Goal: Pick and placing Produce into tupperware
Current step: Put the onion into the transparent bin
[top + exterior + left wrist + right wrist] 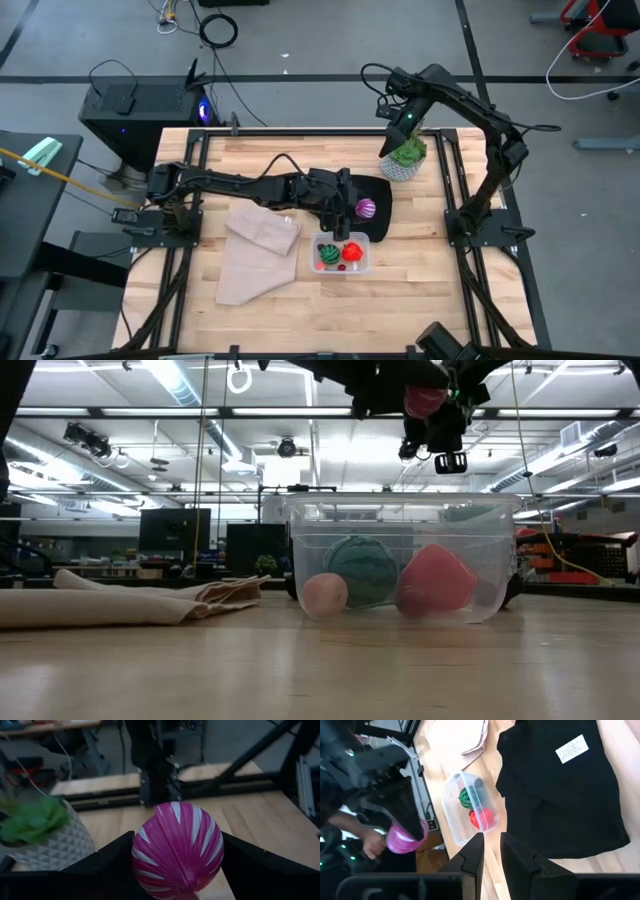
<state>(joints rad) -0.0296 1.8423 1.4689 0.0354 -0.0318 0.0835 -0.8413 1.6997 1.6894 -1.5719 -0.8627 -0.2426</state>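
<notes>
The left gripper (352, 207) is closed on the purple-magenta ribbed toy ball with pale stripes (176, 849), holding it above the black cloth (378, 190), just beside the small clear rectangular plastic tupperware (343, 264). A red toy piece (352, 252) and a dark-green striped ball (329, 253) already lie inside. The ball looks light, firm and smooth, probably slippery, so gripping across its widest middle suits it. The right gripper (491, 851) waits high over the potted green plant (405, 158), fingers slightly parted and empty.
</notes>
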